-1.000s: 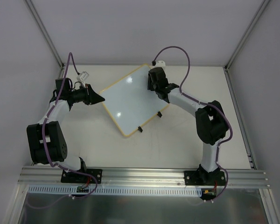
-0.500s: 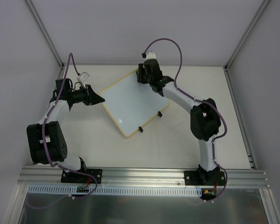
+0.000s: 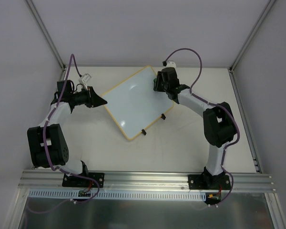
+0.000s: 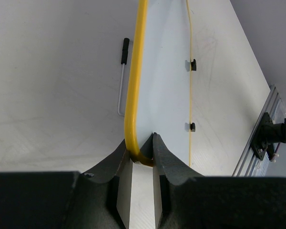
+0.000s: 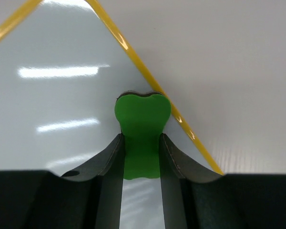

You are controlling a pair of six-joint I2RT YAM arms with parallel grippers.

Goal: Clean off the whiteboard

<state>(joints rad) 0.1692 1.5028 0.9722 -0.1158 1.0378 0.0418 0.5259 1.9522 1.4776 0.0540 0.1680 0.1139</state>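
Top external view: whiteboard (image 3: 136,102) is held up off the table (image 3: 181,143) at its left corner, turned diamond-wise, one corner toward each arm.
Left arm pose: elbow folded close above its base, forearm running up the left side, wrist turned to face the whiteboard's left corner.
Left gripper (image 3: 102,100): narrow, both fingers pinched on the yellow frame (image 4: 136,71) at that left corner; the left wrist view shows the rounded corner seated between the pads.
Right arm pose: upper link rises from its base, elbow out to the right of the whiteboard, forearm slanting in over the whiteboard's far-right edge, wrist pitched down.
Right gripper (image 5: 142,143): closed tight on a green eraser (image 5: 142,129), which fills the gap between the fingers and projects past the tips.
Eraser position: on the white surface just inside the far-right frame edge, near the whiteboard's far corner; a dark underlayer shows at its far end.
Whiteboard surface: glossy white, carrying lamp reflections in the right wrist view.
Feet: two small black feet (image 4: 193,64) sit on the whiteboard's near-right edge.
Beside the whiteboard: a thin grey rod with a black tip (image 4: 121,81) lies just outside the frame in the left wrist view; what it is cannot be told.
Hidden, top view: the right gripper covers part of the eraser.
Cut off, left wrist view: the whiteboard's far end runs out of the top of the picture.
Cut off, right wrist view: only the corner region of the whiteboard shows.
Uncertain: whether the eraser presses firmly or merely rests on the surface cannot be judged.
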